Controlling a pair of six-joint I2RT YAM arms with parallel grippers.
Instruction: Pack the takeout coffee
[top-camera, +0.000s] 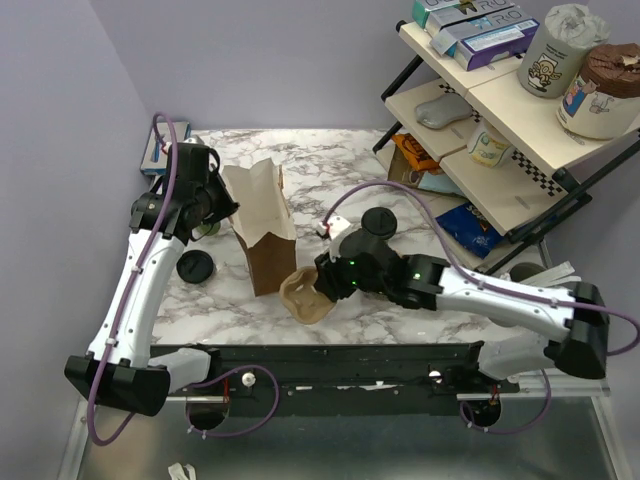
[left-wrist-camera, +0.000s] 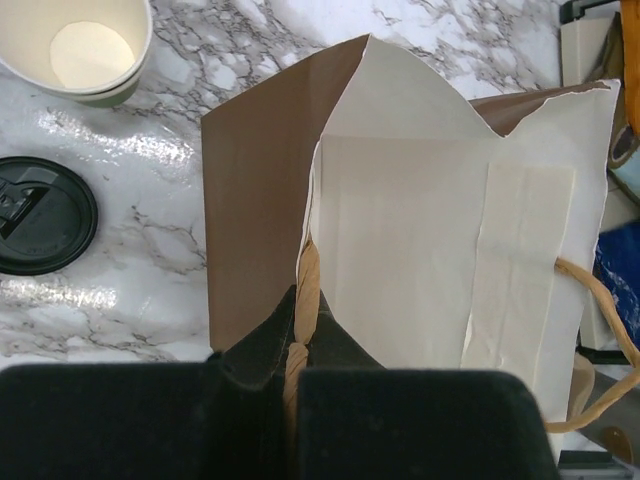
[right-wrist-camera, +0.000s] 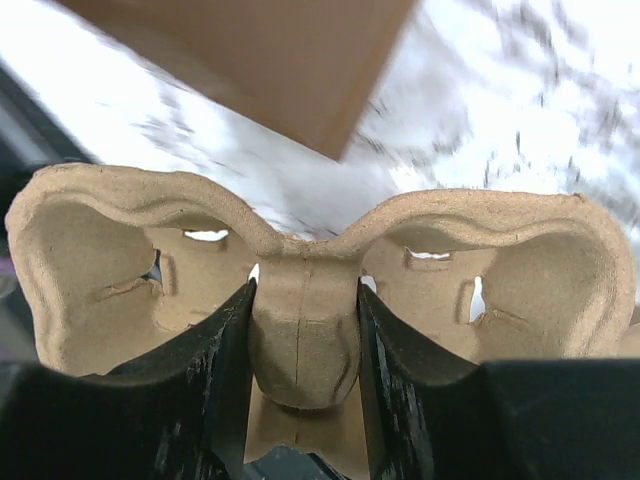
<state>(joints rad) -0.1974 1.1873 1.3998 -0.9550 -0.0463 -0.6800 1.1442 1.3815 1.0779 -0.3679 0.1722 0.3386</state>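
Top external: takeout coffee (top-camera: 378, 221) stands on counter (top-camera: 340, 155), right of paper bag (top-camera: 265, 240), just beyond right tool (right-wrist-camera: 303, 320). We see right tool clamped on cup tray (right-wrist-camera: 100, 250) ctr ridge, left tool (left-wrist-camera: 298, 335) pinching paper bag handle.

Bag (top-camera: 262, 225) mouth open; pulp tray (top-camera: 303, 297) just beside its base; loose lid (top-camera: 194, 267) on left; shelf rack (top-camera: 520, 120) along right.

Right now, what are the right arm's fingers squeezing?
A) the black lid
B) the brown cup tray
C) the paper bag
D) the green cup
B: the right arm's fingers press on both sides of the middle ridge of the cup tray.
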